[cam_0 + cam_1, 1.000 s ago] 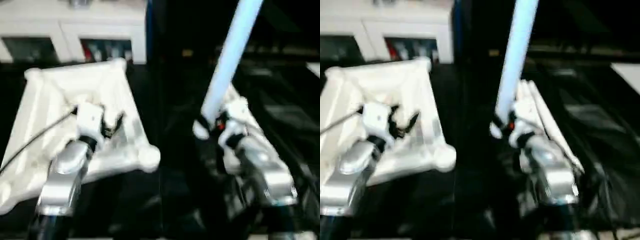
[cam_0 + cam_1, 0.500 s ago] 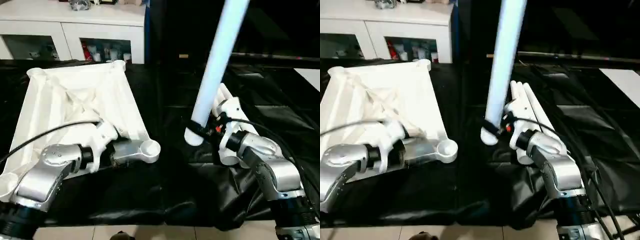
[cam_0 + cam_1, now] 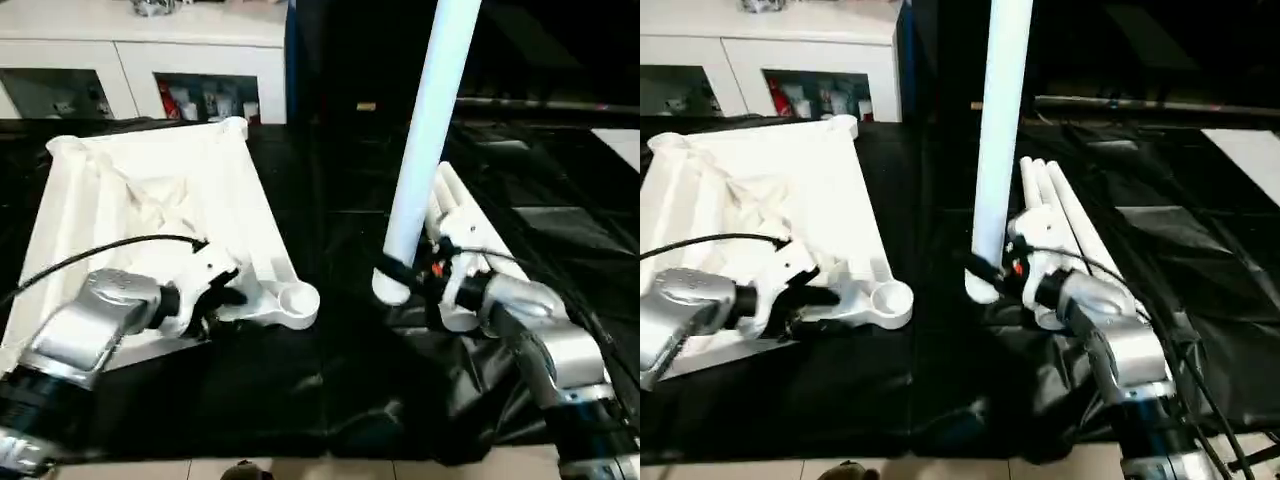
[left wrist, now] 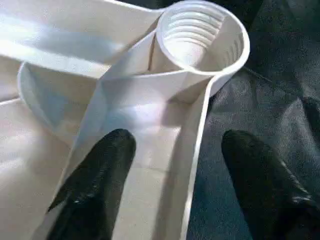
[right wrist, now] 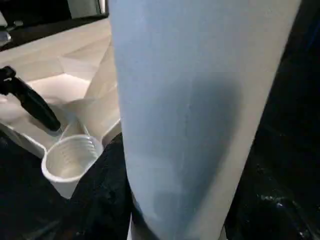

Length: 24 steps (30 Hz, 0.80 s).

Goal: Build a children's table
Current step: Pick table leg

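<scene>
We see the table top (image 3: 170, 215) lying underside up on the black sheet (image 3: 300, 390), ribs showing. We'll use its near corner socket (image 3: 297, 299) as our reference: round, threaded inside, open upward.

Left gripper (image 4: 172, 187): jaws apart, straddling the top's edge rim just behind that socket. One finger (image 4: 100, 175) sits over the ribbed inner side, the other (image 4: 260, 175) outside over the black sheet. We can't tell whether either finger touches the plastic. In the head view the left gripper (image 3: 215, 290) sits just beside the socket, on the table-top side.

Right gripper (image 3: 405, 275): jaws clamped on a white leg (image 3: 425, 140), gripping near its lower end. The leg stands close to upright, leaning slightly, top end running out of frame. Its bottom end hangs near the socket, off to the side away from the table top, apart from it and not inserted.

Beyond the held leg from the socket, we see more spare legs (image 3: 460, 215) lying side by side on the black sheet.

Behind the table top, a white cabinet (image 3: 150, 60) with items on its shelves.
</scene>
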Tool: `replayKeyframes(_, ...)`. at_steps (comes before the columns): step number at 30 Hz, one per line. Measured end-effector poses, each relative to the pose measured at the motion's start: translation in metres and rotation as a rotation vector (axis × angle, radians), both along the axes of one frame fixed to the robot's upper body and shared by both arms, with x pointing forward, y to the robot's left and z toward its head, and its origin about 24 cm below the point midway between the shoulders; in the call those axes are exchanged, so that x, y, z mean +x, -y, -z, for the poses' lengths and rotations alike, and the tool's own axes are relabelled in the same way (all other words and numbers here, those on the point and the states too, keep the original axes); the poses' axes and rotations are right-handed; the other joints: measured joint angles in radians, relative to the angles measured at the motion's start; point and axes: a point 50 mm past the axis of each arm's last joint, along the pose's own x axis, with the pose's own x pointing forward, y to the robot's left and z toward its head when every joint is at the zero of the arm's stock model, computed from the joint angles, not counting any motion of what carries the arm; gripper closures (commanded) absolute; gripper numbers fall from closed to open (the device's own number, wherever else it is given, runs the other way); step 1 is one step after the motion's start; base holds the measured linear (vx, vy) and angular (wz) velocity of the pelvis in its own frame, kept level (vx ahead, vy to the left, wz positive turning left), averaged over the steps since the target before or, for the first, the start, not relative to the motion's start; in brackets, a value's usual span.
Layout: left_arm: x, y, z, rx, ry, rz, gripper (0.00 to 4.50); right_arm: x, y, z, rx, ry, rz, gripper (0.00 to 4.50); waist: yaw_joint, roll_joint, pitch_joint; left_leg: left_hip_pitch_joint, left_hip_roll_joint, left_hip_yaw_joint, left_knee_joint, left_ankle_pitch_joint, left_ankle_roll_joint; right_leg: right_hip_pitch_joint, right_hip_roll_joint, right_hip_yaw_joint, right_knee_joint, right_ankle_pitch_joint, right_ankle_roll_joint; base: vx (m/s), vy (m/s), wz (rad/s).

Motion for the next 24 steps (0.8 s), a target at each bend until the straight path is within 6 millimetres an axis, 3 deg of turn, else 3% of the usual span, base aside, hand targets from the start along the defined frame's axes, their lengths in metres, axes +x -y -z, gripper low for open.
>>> replayKeyframes(7,-0.007,-0.001,0.0,0.003,-0.012,0.003,2.24,0.0,0.0,0.0,-0.014,0.002,0.0,2.6,-0.001,0.0,0.0,0.001,0.001,0.004,0.0,0.0,0.001,-0.001,0.0,0.002,-0.001,-0.002,0.0,0.0,0.0,0.0)
replayKeyframes(12,-0.012,-0.008,0.002,0.03,-0.021,-0.004,2.48,0.0,-0.001,0.001,-0.019,0.0,-0.009,2.6,0.001,0.0,0.0,0.002,0.001,0.004,-0.001,0.0,0.001,0.0,0.0,0.002,0.0,-0.001,0.0,0.0,0.0,0.0)
replayKeyframes(13,-0.013,-0.009,0.003,0.032,-0.025,-0.008,2.71,0.0,-0.002,0.001,-0.019,-0.001,-0.015,2.6,0.001,0.0,0.0,0.002,0.001,0.004,-0.001,0.0,0.001,0.0,-0.001,0.001,0.0,-0.001,0.0,0.0,0.0,0.0)
replayKeyframes(24,-0.015,-0.018,0.004,0.077,0.001,-0.032,3.55,-0.001,-0.004,0.002,-0.025,-0.002,-0.025,2.6,0.0,0.0,0.0,0.001,0.001,0.005,-0.001,0.0,0.001,-0.001,-0.001,0.002,-0.001,-0.001,0.001,0.0,0.0,0.0)
